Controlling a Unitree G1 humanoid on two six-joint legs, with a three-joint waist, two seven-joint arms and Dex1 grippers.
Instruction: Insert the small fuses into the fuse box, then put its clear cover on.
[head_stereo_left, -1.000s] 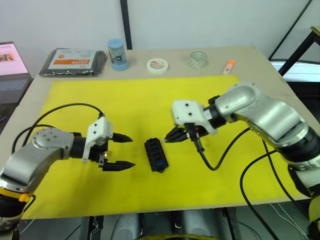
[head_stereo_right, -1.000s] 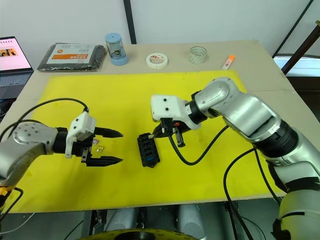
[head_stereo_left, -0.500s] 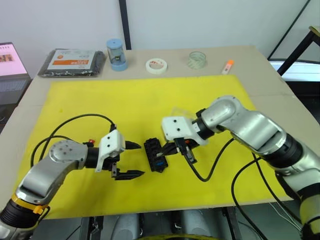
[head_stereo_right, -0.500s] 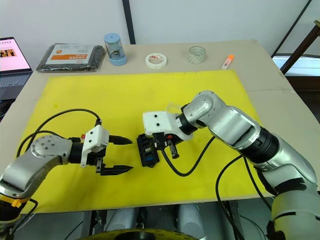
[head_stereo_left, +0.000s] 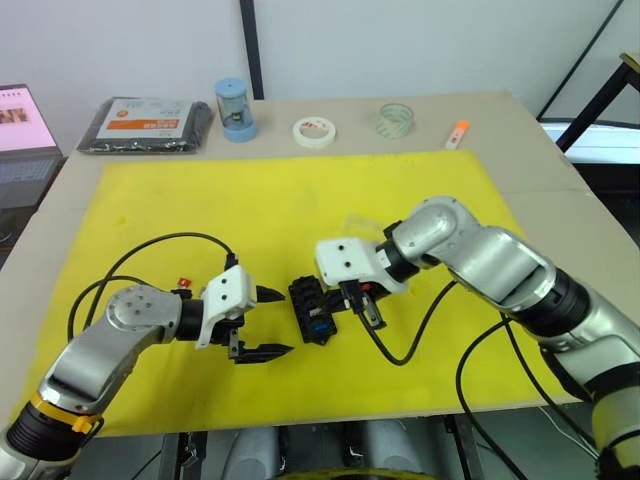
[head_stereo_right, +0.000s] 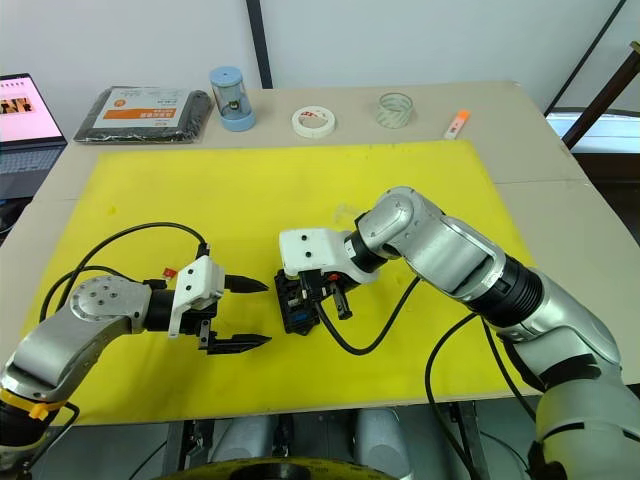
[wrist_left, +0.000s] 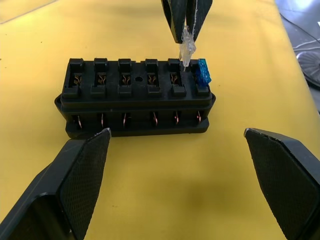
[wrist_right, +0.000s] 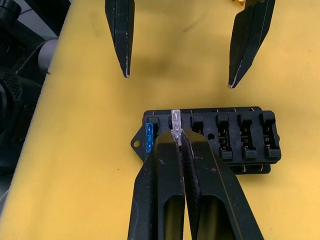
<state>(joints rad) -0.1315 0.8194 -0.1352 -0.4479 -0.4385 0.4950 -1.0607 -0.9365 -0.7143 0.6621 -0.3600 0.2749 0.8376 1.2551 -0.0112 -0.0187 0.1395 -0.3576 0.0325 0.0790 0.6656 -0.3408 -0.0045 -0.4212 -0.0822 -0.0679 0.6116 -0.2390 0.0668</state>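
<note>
The black fuse box (head_stereo_left: 312, 310) lies on the yellow mat (head_stereo_left: 300, 200) between my two grippers. A blue fuse (wrist_left: 202, 72) sits in its end slot. My right gripper (wrist_right: 178, 136) is shut on a small clear-white fuse (wrist_right: 175, 120), and the fuse's blades hang just over the slot beside the blue one. My left gripper (head_stereo_left: 285, 321) is open, just left of the box, with its fingers spread wide and touching nothing. A red fuse (head_stereo_left: 183, 282) lies on the mat by my left arm. The clear cover (head_stereo_left: 358, 224) rests faintly visible behind my right gripper.
Along the table's far edge stand a black packet with an orange label (head_stereo_left: 145, 122), a blue cylinder (head_stereo_left: 233, 108), a white tape roll (head_stereo_left: 314, 130), a clear tape roll (head_stereo_left: 396, 119) and an orange marker (head_stereo_left: 457, 132). A laptop (head_stereo_left: 25, 120) sits at the far left.
My right gripper has carried the clear-white fuse left and down onto the fuse box. My left gripper has moved right, closer to the box, staying open.
</note>
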